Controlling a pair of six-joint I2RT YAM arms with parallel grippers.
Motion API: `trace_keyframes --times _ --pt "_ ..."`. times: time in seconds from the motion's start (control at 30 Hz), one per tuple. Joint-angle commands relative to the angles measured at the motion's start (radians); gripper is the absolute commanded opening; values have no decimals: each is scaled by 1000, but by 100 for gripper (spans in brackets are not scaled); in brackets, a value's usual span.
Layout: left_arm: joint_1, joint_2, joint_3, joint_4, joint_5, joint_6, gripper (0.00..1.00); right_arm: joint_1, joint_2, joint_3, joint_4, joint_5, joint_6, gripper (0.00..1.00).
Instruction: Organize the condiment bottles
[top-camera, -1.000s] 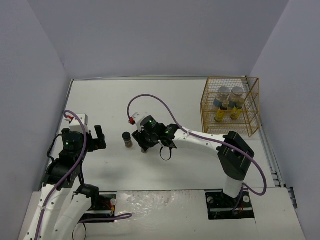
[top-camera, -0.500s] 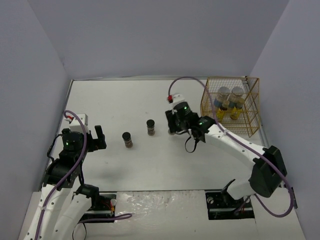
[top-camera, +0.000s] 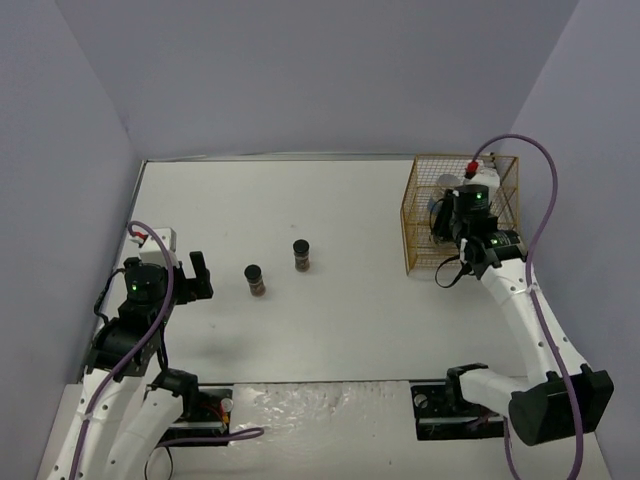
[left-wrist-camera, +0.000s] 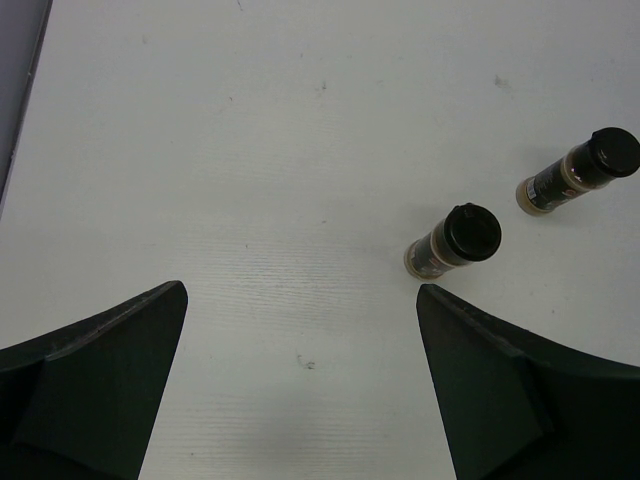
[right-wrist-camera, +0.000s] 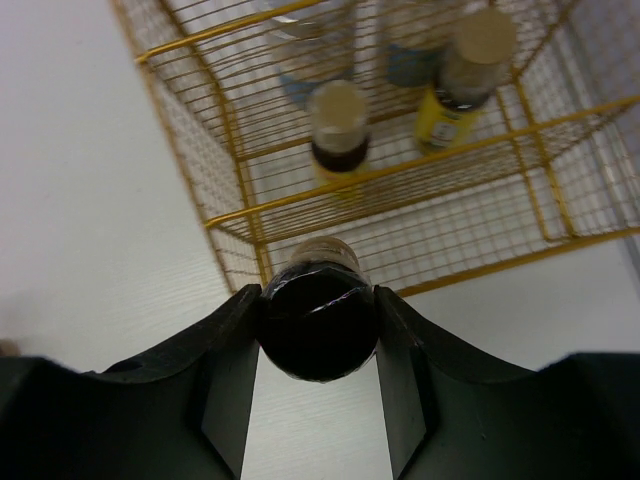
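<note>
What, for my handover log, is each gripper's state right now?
Left gripper: open, holding nothing.
Right gripper: fingers shut on a black-lidded jar, near the gold wire basket.

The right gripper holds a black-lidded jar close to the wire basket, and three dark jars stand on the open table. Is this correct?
Not quite: the top view shows two dark jars on the open table, not three. The right gripper does hold a black-lidded jar close to the wire basket.
</note>
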Motion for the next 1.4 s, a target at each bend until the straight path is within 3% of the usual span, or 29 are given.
trace_keyframes --times 0.0,0.13,0.5,0.87,1.0,1.27,1.37 --pt "5 11 17 74 13 8 97 -154 -27 17 -6 -1 8 0" --pt "4 14 18 74 18 9 97 -278 17 46 6 -14 -8 0" --pt "4 7 20 71 19 9 97 -365 135 50 146 40 11 0" --pt "4 5 22 74 26 9 97 -422 219 -62 312 -30 46 2" --pt "4 7 21 74 28 9 97 -425 256 -88 339 -33 65 12" --pt "6 10 20 75 24 11 97 -425 246 -85 322 -22 78 55" --pt "6 17 20 76 30 11 97 -425 210 -81 300 -33 78 64"
